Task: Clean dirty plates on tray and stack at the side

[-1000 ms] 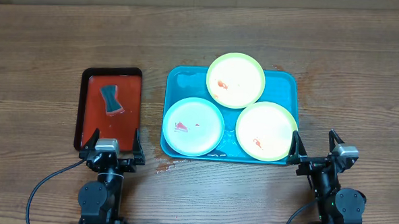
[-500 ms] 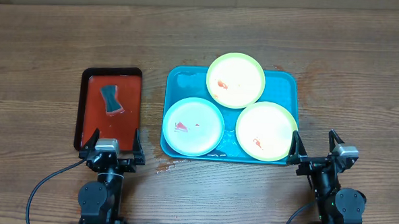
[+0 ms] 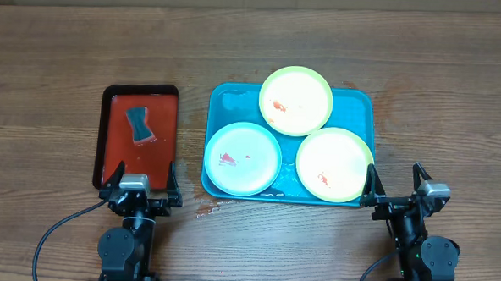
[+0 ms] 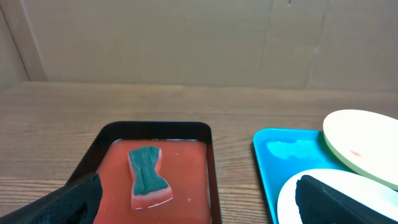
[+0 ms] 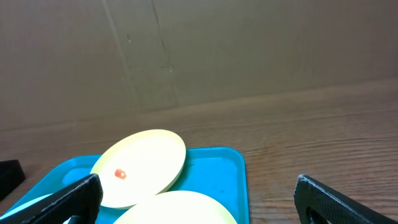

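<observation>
Ahead of our left gripper (image 3: 143, 176) and right gripper (image 3: 394, 176), both gaping empty, we see red-smeared plates (image 3: 242, 159) on the turquoise tray (image 3: 234, 98)

Brown wood-grain table (image 3: 59, 56); plain cardboard wall (image 4: 186, 43) behind far edge; even light.

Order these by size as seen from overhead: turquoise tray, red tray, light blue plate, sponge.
1. turquoise tray
2. red tray
3. light blue plate
4. sponge
No two look alike in size.
</observation>
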